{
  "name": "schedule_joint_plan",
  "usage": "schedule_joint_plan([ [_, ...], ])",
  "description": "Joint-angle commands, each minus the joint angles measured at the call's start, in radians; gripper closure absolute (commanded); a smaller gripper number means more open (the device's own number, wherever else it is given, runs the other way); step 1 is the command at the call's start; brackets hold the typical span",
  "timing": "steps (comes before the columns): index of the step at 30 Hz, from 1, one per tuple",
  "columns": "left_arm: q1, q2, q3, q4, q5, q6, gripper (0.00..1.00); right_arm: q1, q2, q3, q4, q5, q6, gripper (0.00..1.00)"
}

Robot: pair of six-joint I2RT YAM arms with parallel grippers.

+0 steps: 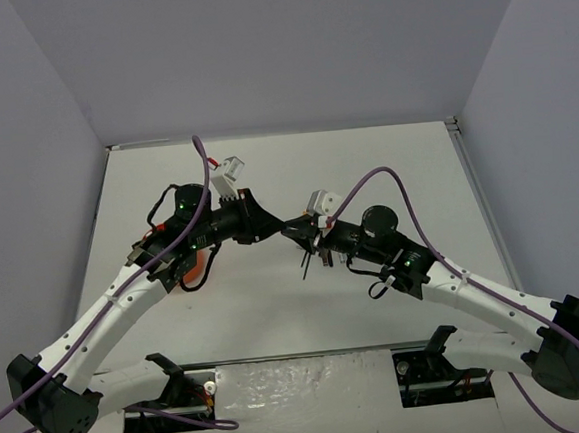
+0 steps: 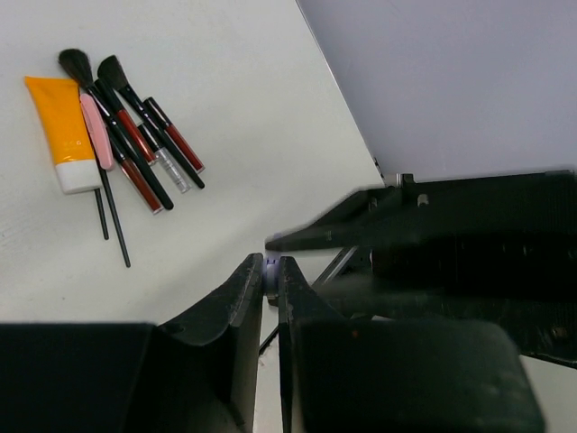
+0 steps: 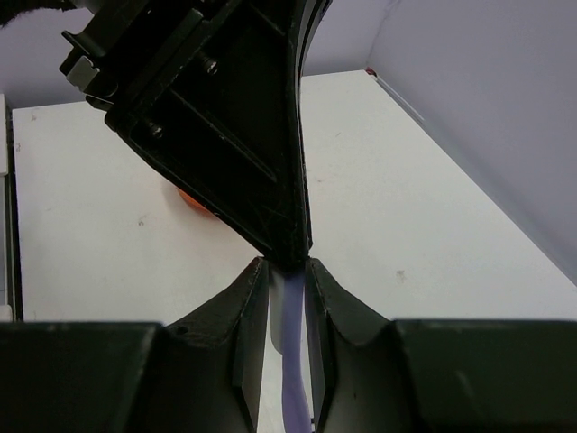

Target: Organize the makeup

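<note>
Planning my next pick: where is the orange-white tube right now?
Left wrist view, upper left: the orange-white tube lies flat on the table, at the left end of the brush cluster, a pale pink stick beside its right edge.

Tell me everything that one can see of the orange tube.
The tube is a flat squeeze tube, plastic by its look, with a bright orange body and a white cap at one end. It lies flat on the white table, closed, at one end of the row of brushes. A pale pink stick lies along one side, seemingly touching it.
</note>
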Motion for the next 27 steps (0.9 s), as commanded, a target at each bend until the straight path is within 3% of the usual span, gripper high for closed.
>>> schedule_joint_plan([
  [1,-0.004,-0.035,0.036,0.024,-0.033,0.027,1.0,0.002,-0.013,0.015,0.121,0.0,0.017,0.43],
  [5,-0.002,-0.04,0.068,-0.076,-0.129,0.102,1.0,0.0,-0.028,0.014,0.092,0.036,0.017,0.16],
  [9,0.019,-0.04,0.115,-0.173,-0.262,0.16,1.0,-0.015,-0.051,0.01,0.047,0.111,0.02,0.01],
  [14,0.104,-0.031,0.216,-0.391,-0.48,0.268,1.0,-0.065,-0.098,-0.013,-0.021,0.248,0.071,0.0],
  [18,0.266,-0.004,0.29,-0.493,-0.587,0.343,1.0,-0.15,-0.108,-0.037,-0.058,0.343,0.147,0.0],
  [21,0.323,0.024,0.331,-0.509,-0.662,0.408,1.0,-0.184,-0.106,-0.051,-0.064,0.374,0.192,0.0],
  [27,0.439,0.115,0.369,-0.495,-0.672,0.477,1.0,-0.191,-0.099,-0.067,-0.065,0.376,0.2,0.0],
])
